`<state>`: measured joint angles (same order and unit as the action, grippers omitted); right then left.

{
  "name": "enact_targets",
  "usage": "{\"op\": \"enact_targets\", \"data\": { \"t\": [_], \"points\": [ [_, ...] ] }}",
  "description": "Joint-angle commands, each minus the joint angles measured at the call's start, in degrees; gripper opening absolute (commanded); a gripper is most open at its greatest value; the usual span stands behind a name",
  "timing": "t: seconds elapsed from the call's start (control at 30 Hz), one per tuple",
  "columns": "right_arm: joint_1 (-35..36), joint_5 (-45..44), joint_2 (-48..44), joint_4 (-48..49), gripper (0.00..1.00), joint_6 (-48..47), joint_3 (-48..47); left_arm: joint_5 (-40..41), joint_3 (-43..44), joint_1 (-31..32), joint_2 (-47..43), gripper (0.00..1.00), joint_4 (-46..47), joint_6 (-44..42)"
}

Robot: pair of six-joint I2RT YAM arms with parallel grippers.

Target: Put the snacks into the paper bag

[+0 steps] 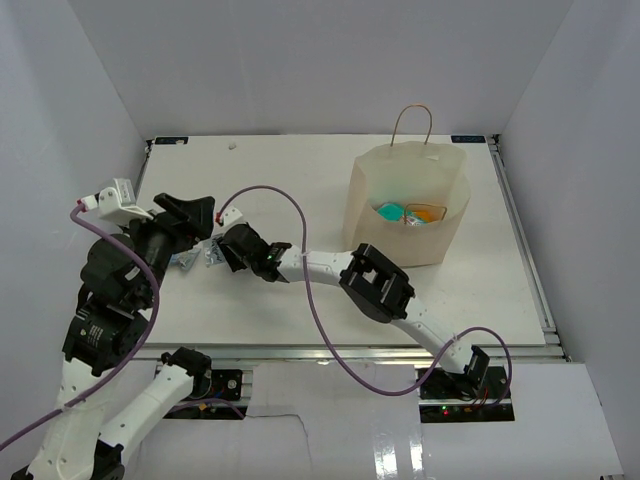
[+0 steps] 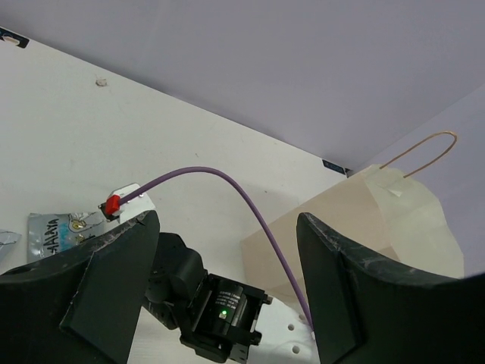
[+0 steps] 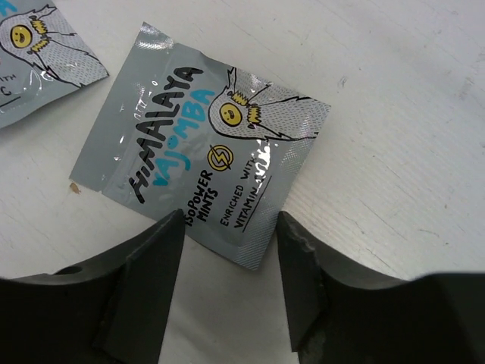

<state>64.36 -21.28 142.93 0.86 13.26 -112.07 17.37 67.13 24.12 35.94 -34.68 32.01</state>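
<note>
Fingers spread over the flat glossy silver mint packet (image 3: pixel 204 144), the right gripper (image 3: pixel 231 227) may skid off its thin edge; the left gripper (image 2: pixel 227 220) gapes empty

The bag (image 1: pixel 405 240) held a teal packet (image 1: pixel 390 211) and an orange packet (image 1: pixel 427 212), while well left of the bag the right gripper (image 1: pixel 226 254) and left gripper (image 1: pixel 207 218) hung by silvery packets (image 1: pixel 210 257).
</note>
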Motion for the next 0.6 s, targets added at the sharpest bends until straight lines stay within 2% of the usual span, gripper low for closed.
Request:
{"op": "enact_targets", "data": {
  "t": [0.0,0.13,0.27,0.57],
  "points": [
    [-0.3,0.4,0.6,-6.4,0.51,1.5,4.2,-0.9,-0.2,0.1,-0.7,0.84,-1.2,0.8],
    [-0.6,1.5,-0.2,-6.1,0.41,2.1,5.9,-1.5,-0.2,0.1,-0.9,0.87,-1.7,1.5],
    [-1.5,2.4,-1.1,-5.3,0.08,1.4,7.3,-1.8,-0.8,0.1,-0.9,0.87,-2.0,2.0],
    [-4.2,8.2,-5.3,-2.9,0.08,-0.9,10.4,-2.3,-3.8,0.1,-0.6,0.88,-2.0,2.3]
  ]
}}
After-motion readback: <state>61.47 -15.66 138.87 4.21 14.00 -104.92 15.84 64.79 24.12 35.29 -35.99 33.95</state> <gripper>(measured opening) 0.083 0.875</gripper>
